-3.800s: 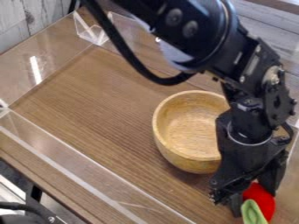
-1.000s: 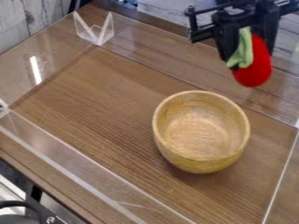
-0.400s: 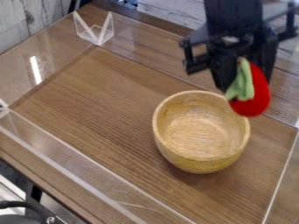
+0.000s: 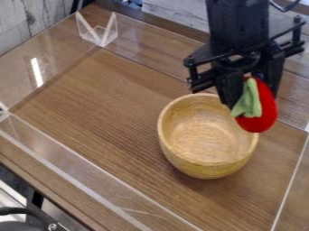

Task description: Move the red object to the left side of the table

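The red object (image 4: 257,108), a red toy fruit with a green leafy top, hangs in the air over the far right rim of the wooden bowl (image 4: 208,135). My black gripper (image 4: 248,90) comes down from the top of the view and is shut on the fruit's upper part, with the leaves showing between its fingers. The fruit touches neither the bowl nor the brown wood-grain table (image 4: 108,99).
Clear acrylic walls (image 4: 49,149) edge the tabletop on all sides. A small clear acrylic stand (image 4: 97,30) sits at the far left corner. The bowl sits in the right half of the table.
The gripper has carried the red fruit down and toward the near side, from above the far right wall to just over the bowl's right rim. The bowl has not moved.
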